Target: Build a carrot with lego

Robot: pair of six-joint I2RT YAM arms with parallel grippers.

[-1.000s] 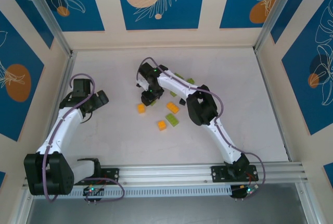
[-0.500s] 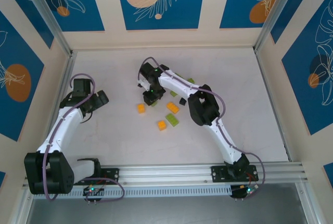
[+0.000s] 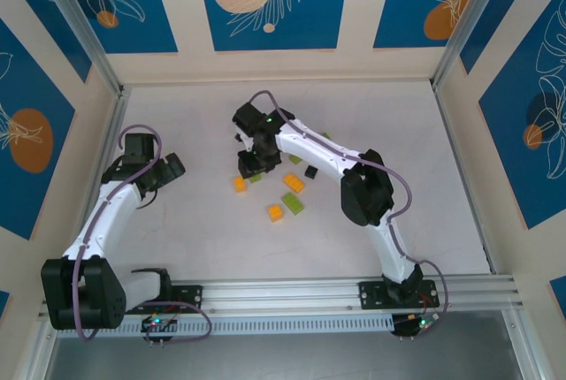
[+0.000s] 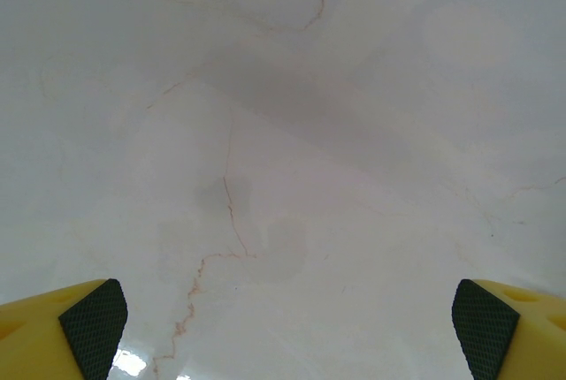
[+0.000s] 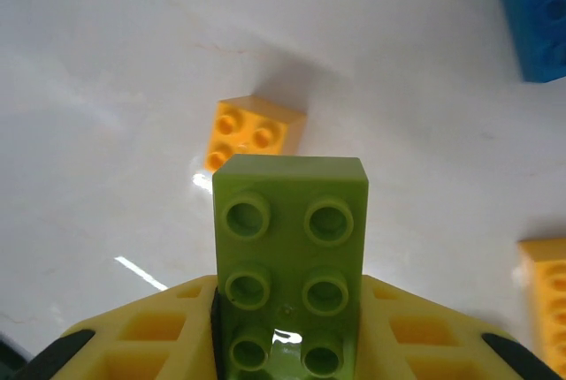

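1. The right fingers (image 5: 150,336) pinch the near end of a lime green, studded, oblong plastic brick (image 5: 292,247); its far end juts free past the tips.
2. Just beyond that free end lies a small orange, four-stud square plastic brick (image 5: 252,135), studs up on the pale marbled surface (image 5: 106,62); whether the two touch, I cannot tell.
3. To the far right of the orange square sits a blue studded brick (image 5: 535,13); nearer, on its right, is the edge of a second orange brick (image 5: 544,296).
4. The left fingers (image 4: 93,318) are spread wide with nothing between them, over bare surface well apart from the orange square.
5. Judged risks:
   - the green brick is gripped only at one end, so pressing down could lever it askew or pop it out;
   - the orange square is loose and unbraced, so an off-centre push would likely slide or tip it rather than seat the studs;
   - a low approach could knock it away.
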